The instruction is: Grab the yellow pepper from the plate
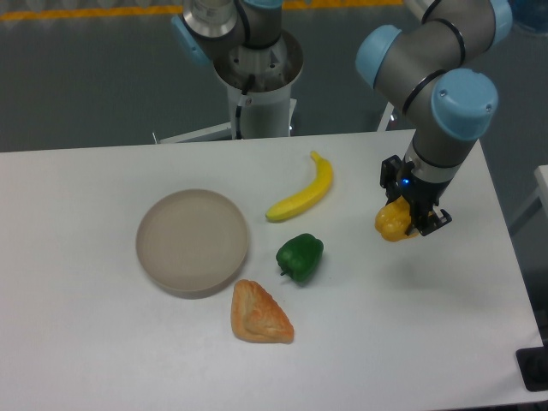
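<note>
The yellow pepper [391,223] is at the right side of the table, far from the plate, with my gripper [404,219] shut on it from above. Part of the pepper is hidden behind the black fingers. Whether it hangs just above the tabletop or rests on it is unclear. The plate [193,241] lies at the left of the table, round, beige-grey and with nothing on it.
A yellow banana [303,195] lies at an angle between plate and gripper. A green pepper [300,256] sits below it, and an orange pastry-like wedge [259,314] lies near the plate's lower right. The robot base [255,81] stands behind the table.
</note>
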Action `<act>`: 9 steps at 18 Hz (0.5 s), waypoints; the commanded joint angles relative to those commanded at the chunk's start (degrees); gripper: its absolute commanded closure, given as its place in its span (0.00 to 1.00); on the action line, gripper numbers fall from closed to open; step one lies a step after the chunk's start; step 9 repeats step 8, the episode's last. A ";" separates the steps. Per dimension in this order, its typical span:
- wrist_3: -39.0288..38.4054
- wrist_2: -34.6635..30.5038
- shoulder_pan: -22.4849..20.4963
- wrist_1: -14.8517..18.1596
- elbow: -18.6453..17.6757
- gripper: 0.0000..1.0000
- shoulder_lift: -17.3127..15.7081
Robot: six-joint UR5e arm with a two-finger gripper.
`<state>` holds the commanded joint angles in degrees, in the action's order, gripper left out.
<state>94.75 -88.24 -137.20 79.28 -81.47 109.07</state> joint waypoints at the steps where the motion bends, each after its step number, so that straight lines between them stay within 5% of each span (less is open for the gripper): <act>1: -0.44 0.00 0.17 0.00 -0.17 0.86 0.17; 9: -0.88 -1.23 0.53 0.18 -0.09 0.86 0.53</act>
